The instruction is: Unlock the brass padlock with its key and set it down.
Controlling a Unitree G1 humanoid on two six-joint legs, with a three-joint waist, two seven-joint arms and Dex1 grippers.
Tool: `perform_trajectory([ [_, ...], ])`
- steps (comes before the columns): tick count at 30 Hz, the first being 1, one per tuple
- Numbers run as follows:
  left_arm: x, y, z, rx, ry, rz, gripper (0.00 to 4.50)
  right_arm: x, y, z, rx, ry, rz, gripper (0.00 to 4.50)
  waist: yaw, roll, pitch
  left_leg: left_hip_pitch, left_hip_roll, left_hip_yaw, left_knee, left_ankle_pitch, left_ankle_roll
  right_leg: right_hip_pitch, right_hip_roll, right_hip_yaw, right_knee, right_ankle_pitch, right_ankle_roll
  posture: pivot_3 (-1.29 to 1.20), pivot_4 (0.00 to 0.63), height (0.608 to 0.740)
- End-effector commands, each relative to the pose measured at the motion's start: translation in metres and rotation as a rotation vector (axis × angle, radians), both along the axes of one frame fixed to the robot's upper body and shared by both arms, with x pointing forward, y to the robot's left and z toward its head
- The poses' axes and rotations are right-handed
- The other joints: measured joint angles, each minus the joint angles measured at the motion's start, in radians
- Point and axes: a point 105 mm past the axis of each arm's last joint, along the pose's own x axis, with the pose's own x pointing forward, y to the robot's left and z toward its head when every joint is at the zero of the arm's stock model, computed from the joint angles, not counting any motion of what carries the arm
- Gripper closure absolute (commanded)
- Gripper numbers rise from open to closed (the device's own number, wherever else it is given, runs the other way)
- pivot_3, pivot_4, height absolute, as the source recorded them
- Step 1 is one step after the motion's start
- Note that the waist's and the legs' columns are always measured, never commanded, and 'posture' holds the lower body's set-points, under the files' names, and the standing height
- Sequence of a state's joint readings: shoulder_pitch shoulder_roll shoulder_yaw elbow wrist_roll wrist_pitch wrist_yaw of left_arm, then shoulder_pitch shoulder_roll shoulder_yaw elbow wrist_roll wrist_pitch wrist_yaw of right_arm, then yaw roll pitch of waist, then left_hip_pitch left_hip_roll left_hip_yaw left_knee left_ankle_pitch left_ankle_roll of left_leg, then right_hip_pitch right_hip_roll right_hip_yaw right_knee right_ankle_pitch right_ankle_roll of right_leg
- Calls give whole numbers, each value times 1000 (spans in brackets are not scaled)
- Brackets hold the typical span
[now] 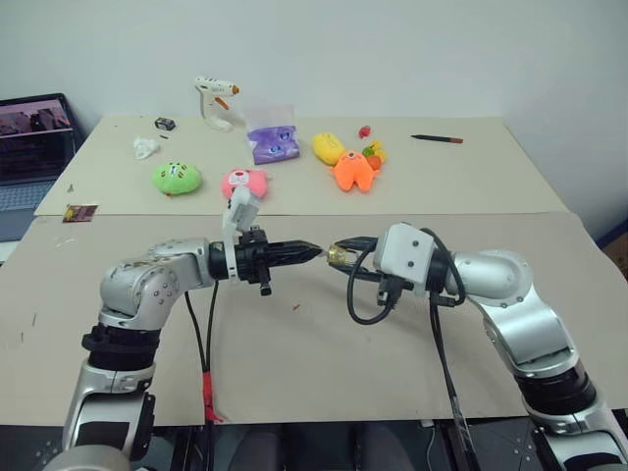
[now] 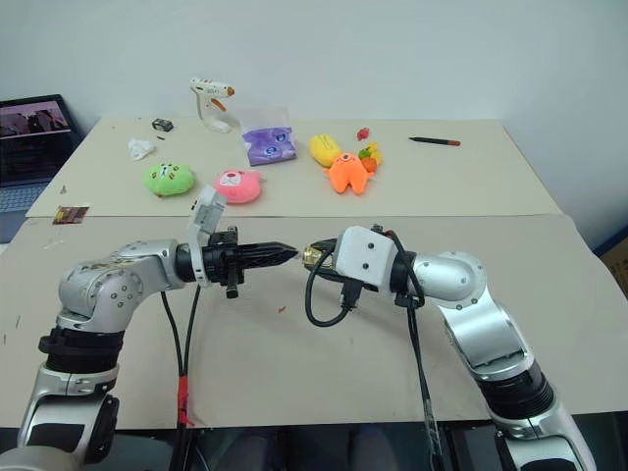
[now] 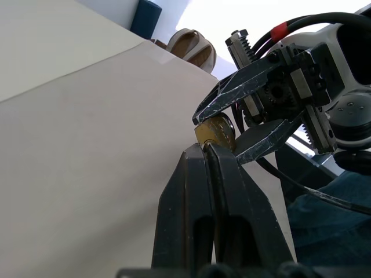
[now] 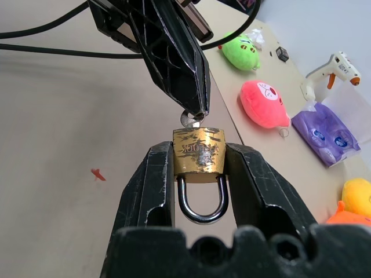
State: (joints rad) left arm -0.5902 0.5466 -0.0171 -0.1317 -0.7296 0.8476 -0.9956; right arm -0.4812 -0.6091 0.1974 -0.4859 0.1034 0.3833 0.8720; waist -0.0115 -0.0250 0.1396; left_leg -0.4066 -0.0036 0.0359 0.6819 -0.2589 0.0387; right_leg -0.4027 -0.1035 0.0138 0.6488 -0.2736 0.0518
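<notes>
**Key pinched at the padlock's keyhole, both held above the bench**

Nearest, the right hand (image 4: 200,174) clamps the brass padlock (image 4: 199,155) by its 2 flat sides, in the air between the 2 arms. The silvery shackle (image 4: 202,202) loops back toward the right wrist and looks closed, so the keyhole end faces the left hand (image 1: 312,253).

That left hand has its fingers pressed together on the small silvery key (image 4: 189,119), whose head shows just at the fingertips, touching the padlock's keyhole end. How deep the blade sits cannot be told.

The 2 hands point at each other nearly level, tip to tip, so the key, the padlock's long axis and the left hand lie roughly on 1 line. In my judgement the coming move is a turn of the key about that line.

Below lies the bench (image 1: 324,363). Far back rest plush toys (image 1: 177,178) and a glue gun (image 1: 214,101).
</notes>
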Motion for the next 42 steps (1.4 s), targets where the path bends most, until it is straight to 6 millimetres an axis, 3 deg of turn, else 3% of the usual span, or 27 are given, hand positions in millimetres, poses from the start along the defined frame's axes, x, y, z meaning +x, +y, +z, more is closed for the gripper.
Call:
perform_trajectory([
  [1,-12,-13,6,43,-116,-127,4467,-4,1,26,57,-84,-3,3584,0,0,0,0,0,0,0,0,0,0,0,0,0,0,0,0,150,738],
  [7,-13,-14,13,61,-201,-168,4467,-4,2,26,60,-72,-2,3584,0,0,0,-1,0,0,0,0,1,0,0,0,-1,0,0,0,150,738],
  [13,-1,-19,8,-36,71,-69,4467,-5,4,27,65,-71,3,3584,0,0,0,-1,0,0,0,0,1,0,1,0,0,0,0,0,150,738],
  [19,-2,-21,39,-250,247,-83,2838,-4,3,27,61,-69,-2,3584,0,-1,0,-2,0,0,1,-1,1,-1,1,-1,1,0,0,0,150,738],
  [20,-5,-19,47,-292,265,-115,2365,-4,2,26,55,-70,-3,3584,0,-1,0,-2,0,0,1,-1,1,-1,0,0,1,0,0,0,150,738],
  [23,-13,-15,55,-319,282,-161,2365,-3,1,25,49,-72,-4,3584,-5,-1,0,-1,0,0,1,0,1,-1,1,0,1,0,0,0,150,738],
  [29,-13,-17,52,-307,314,-147,2365,-3,0,25,49,-77,-4,3584,-1,-1,0,0,0,0,1,0,0,0,1,0,0,0,0,0,150,738],
  [37,-12,-15,32,-211,375,-118,2365,-3,0,28,47,-86,-6,3584,-1,-1,0,0,0,0,1,0,0,0,1,0,0,0,0,0,150,738],
  [42,-8,-5,29,-180,393,-95,2365,-3,-1,28,39,-90,-7,3584,-1,-1,0,0,0,0,1,0,-1,0,1,0,0,0,0,0,150,738],
])
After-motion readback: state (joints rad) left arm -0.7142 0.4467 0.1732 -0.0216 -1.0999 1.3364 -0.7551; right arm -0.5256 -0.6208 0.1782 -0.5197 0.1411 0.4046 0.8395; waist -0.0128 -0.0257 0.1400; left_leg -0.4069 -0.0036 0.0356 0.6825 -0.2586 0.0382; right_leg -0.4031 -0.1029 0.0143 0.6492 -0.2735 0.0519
